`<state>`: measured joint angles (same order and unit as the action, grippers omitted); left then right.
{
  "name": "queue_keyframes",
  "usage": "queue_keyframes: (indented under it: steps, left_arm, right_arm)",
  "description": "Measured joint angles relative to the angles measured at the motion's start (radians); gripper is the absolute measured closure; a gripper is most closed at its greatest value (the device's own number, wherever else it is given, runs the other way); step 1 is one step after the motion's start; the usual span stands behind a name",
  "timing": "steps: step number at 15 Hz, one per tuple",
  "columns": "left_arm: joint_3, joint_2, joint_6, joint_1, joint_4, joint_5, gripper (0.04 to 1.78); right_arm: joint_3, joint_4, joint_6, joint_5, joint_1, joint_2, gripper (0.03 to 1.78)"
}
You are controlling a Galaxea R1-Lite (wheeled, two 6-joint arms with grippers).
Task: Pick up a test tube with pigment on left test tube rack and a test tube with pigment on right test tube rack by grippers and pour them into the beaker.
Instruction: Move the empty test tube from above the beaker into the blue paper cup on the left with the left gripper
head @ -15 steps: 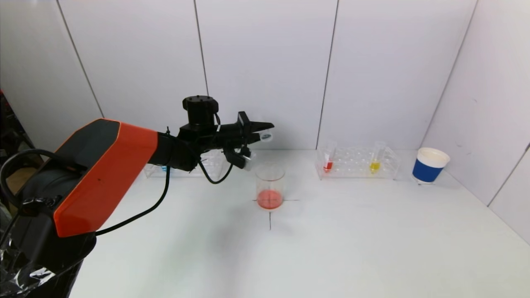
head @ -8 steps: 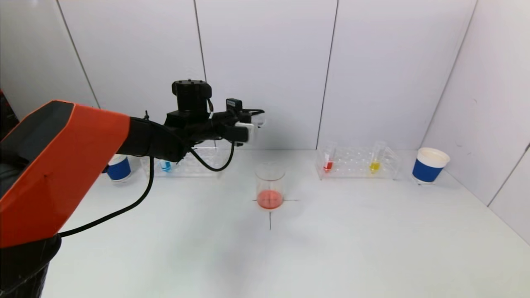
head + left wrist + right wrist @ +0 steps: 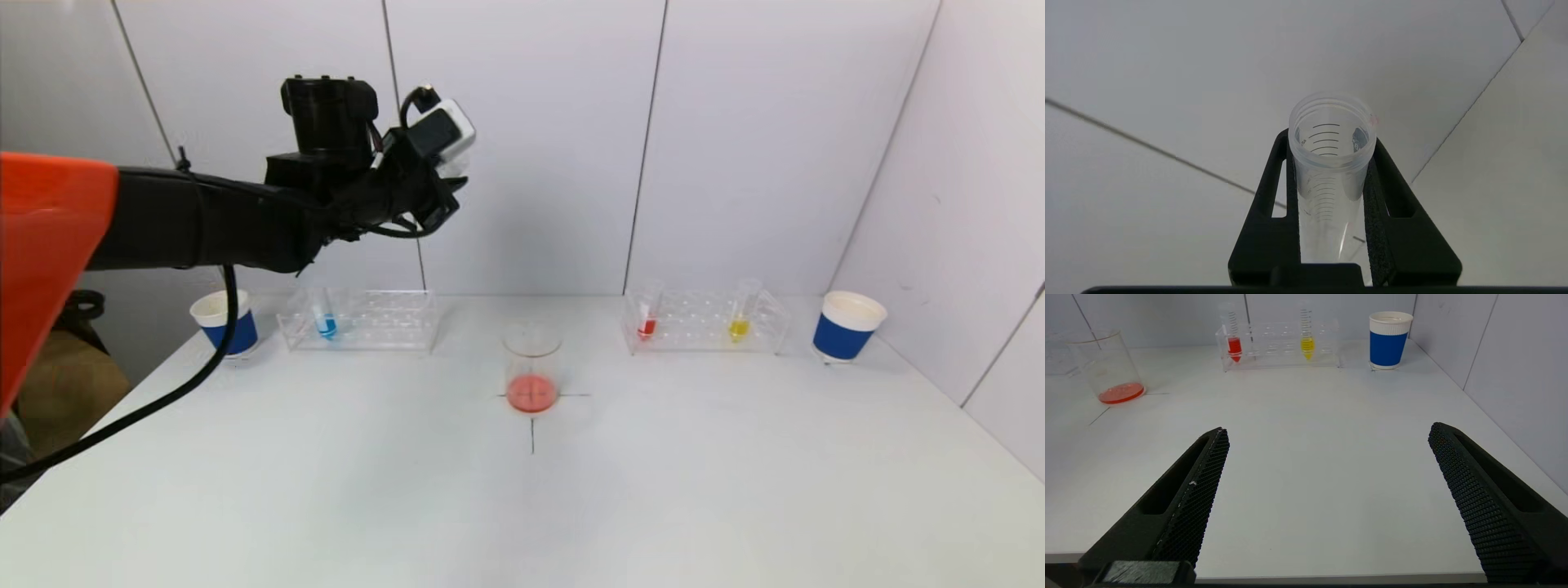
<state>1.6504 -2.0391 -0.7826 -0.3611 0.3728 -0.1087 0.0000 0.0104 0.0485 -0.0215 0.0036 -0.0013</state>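
**Left gripper holds an empty tube high above the table**

Nearest to the robot, the right gripper (image 3: 1327,498) hangs well above the near edge of the tabletop (image 3: 653,506), its two fingers wide apart with nothing between them.

In the middle of the tabletop stands the beaker (image 3: 532,367), on a black cross mark, with a thin layer of red liquid at its bottom.

Above and to the left of the beaker, the left gripper (image 3: 1331,163) is raised high in front of the back wall. Its fingers are clamped on a clear test tube (image 3: 1329,171) (no pigment is visible inside it).

Along the far edge, the left rack (image 3: 359,320) carries one tube with blue pigment (image 3: 326,325). The right rack (image 3: 706,322) carries a red tube (image 3: 647,322) and a yellow tube (image 3: 740,322). One blue paper cup (image 3: 222,322) stands near the far left corner, another cup (image 3: 847,327) near the far right corner.
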Motion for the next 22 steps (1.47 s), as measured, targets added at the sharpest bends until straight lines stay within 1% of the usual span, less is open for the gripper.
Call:
queue_keyframes:
  steps: [2, 5, 7, 9, 11, 15, 17, 18, 20, 22]
  left_arm:
    - [0.006, 0.078, 0.159, 0.003, -0.147, 0.058, 1.36]
    - [0.038, 0.187, 0.396, 0.024, -0.358, 0.104, 1.36]
    - [0.052, 0.245, 0.501, 0.071, -0.442, 0.109, 1.36]
    - [0.052, 0.295, 0.584, 0.133, -0.494, 0.11, 1.36]
    - [0.033, 0.331, 0.623, 0.213, -0.5, 0.11, 1.36]
    - [-0.014, 0.368, 0.65, 0.383, -0.494, 0.11, 1.36]
    - [-0.067, 0.375, 0.659, 0.449, -0.493, 0.111, 1.36]
    - [-0.089, 0.375, 0.667, 0.467, -0.486, 0.112, 1.36]
    - [-0.166, 0.365, 0.701, 0.499, -0.417, 0.112, 1.36]
    - [-0.221, 0.331, 0.714, 0.53, -0.294, 0.104, 1.36]
  right_arm:
    - [0.0, 0.0, 0.0, 0.0, 0.0, 0.0, 0.04]
    - [0.0, 0.0, 0.0, 0.0, 0.0, 0.0, 0.04]
    - [0.0, 0.0, 0.0, 0.0, 0.0, 0.0, 0.04]
    - [0.0, 0.0, 0.0, 0.0, 0.0, 0.0, 0.04]
    - [0.0, 0.0, 0.0, 0.0, -0.001, 0.0, 0.04]
    - [0.0, 0.0, 0.0, 0.0, 0.0, 0.0, 0.04]
    - [0.0, 0.0, 0.0, 0.0, 0.0, 0.0, 0.04]
    - [0.0, 0.0, 0.0, 0.0, 0.0, 0.0, 0.04]
    - [0.0, 0.0, 0.0, 0.0, 0.0, 0.0, 0.04]
    - [0.0, 0.0, 0.0, 0.0, -0.001, 0.0, 0.04]
